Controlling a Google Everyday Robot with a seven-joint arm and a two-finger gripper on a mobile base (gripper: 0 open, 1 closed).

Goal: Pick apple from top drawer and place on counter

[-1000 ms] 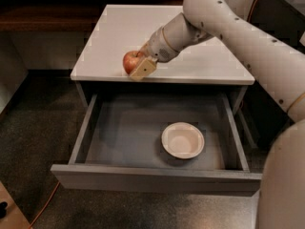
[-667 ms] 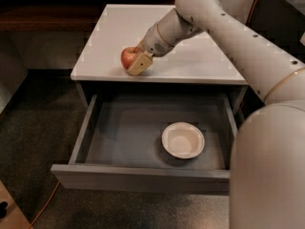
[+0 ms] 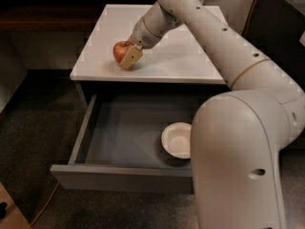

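Note:
The red apple [image 3: 119, 51] with a yellowish blush is on the pale counter [image 3: 176, 56], near its front left part. My gripper [image 3: 125, 55] is opening around the apple, its tan fingers [image 3: 131, 57] still beside it low over the counter surface; I cannot tell whether the apple touches the slab. The top drawer [image 3: 119, 142] stands pulled open below the counter, dark grey inside. My arm reaches in from the right, over the counter.
A round white bowl [image 3: 177, 140] lies in the drawer's right half, partly hidden by my arm's big white shoulder [image 3: 243, 161]. Dark carpet floor lies to the left and front. An orange cable [image 3: 45, 206] runs on the floor at lower left.
My gripper with the apple has moved a little left and further back over the counter. The arm's shoulder has swung in to cover more of the right side.

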